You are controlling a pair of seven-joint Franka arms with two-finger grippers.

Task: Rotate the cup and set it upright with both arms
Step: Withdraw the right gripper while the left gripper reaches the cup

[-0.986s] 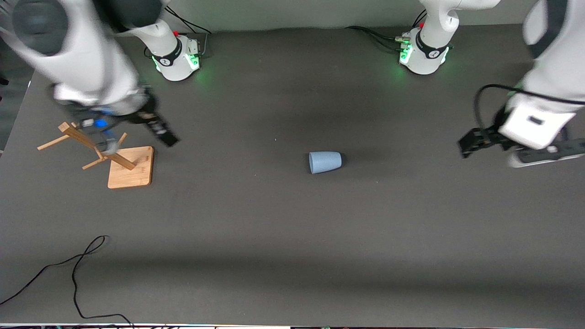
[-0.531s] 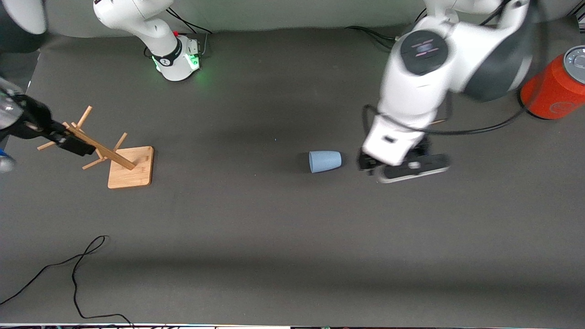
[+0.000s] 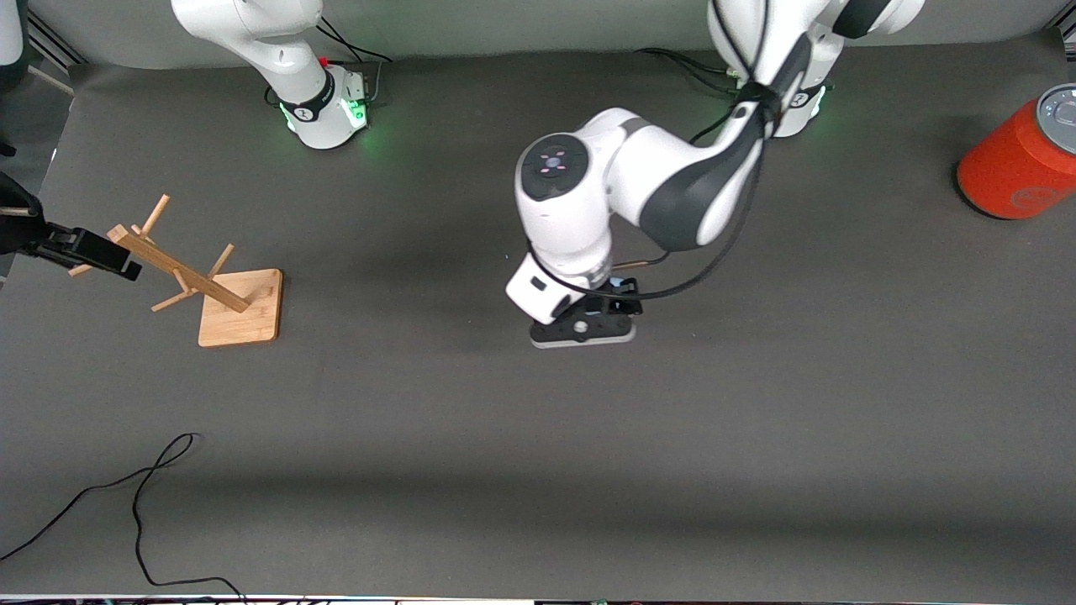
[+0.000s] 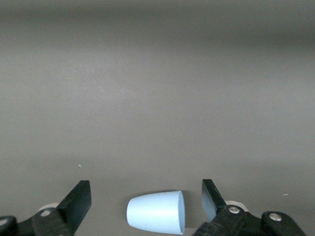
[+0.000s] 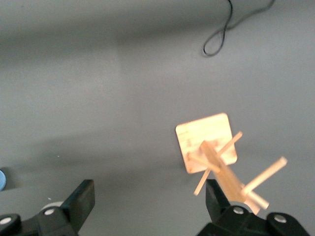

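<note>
The light-blue cup [image 4: 156, 211] lies on its side on the dark table. It shows in the left wrist view, below my left gripper's fingers and touching neither. In the front view my left arm hides it. My left gripper [image 4: 145, 196] is open and well above the cup; in the front view it [image 3: 598, 309] hangs over the table's middle. My right gripper [image 3: 97, 250] is up at the right arm's end of the table, by the wooden rack. It [image 5: 150, 196] is open and empty. A sliver of the cup [image 5: 2, 179] shows at the edge of the right wrist view.
A wooden peg rack [image 3: 202, 290] on a square base stands near the right arm's end, and also shows in the right wrist view [image 5: 216, 152]. An orange cylinder [image 3: 1017, 164] with a grey top stands at the left arm's end. A black cable [image 3: 126, 496] lies near the front camera.
My left arm swung in from the left arm's end of the table and now covers the cup, its gripper well above it. My right gripper pulled away past the rack to the table's end.
</note>
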